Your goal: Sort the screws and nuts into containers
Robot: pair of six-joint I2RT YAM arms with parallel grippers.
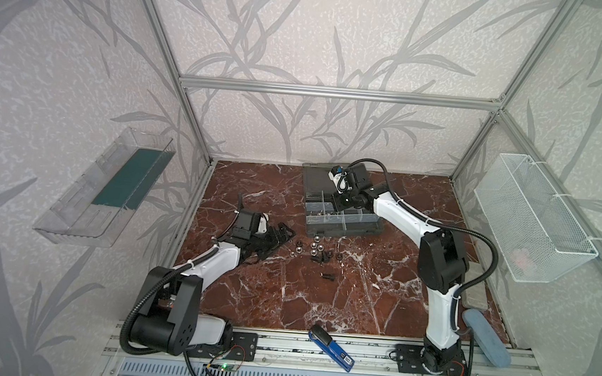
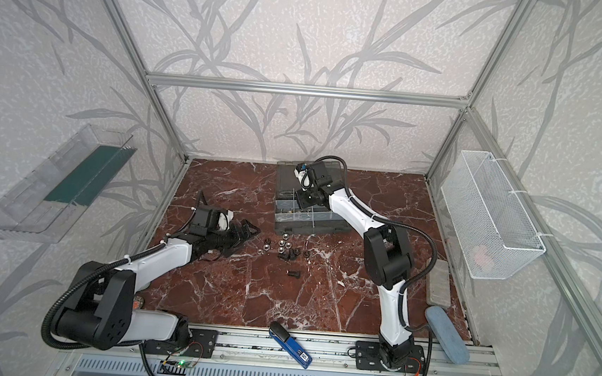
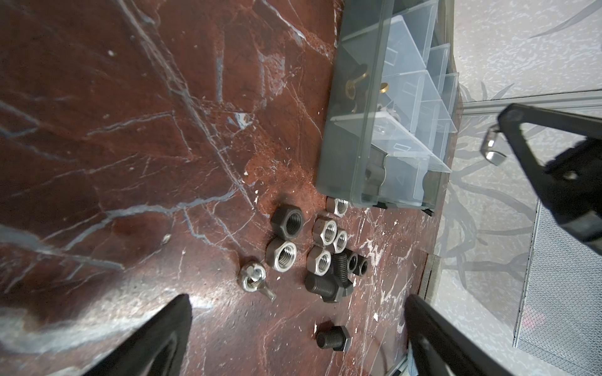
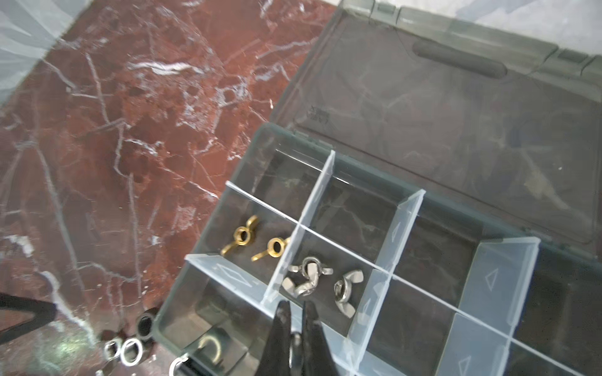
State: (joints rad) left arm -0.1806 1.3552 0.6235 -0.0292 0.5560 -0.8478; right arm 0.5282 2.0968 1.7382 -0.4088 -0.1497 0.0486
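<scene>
- The right gripper is clamped on 1 silver wing nut, pinched at the very tips, above the case.
- Just ahead of those tips is the cell holding what look like 3 silver wing nuts. The cell beside it has 2 brass wing nuts.
- To drop well, I would bring the tips squarely over the silver cell, clear of the pale dividers. I would also go low before letting go, since a high release could bounce the piece in with the brass ones.
- The left gripper has its jaws spread wide, holds nothing, and hovers low over the table.
- Loose nuts and screws lie bunched on the table just in front of the case. 1 screw lies apart, and 1 more wing nut is beside the pile.
- The left arm is best kept away from the case during the drop.
</scene>
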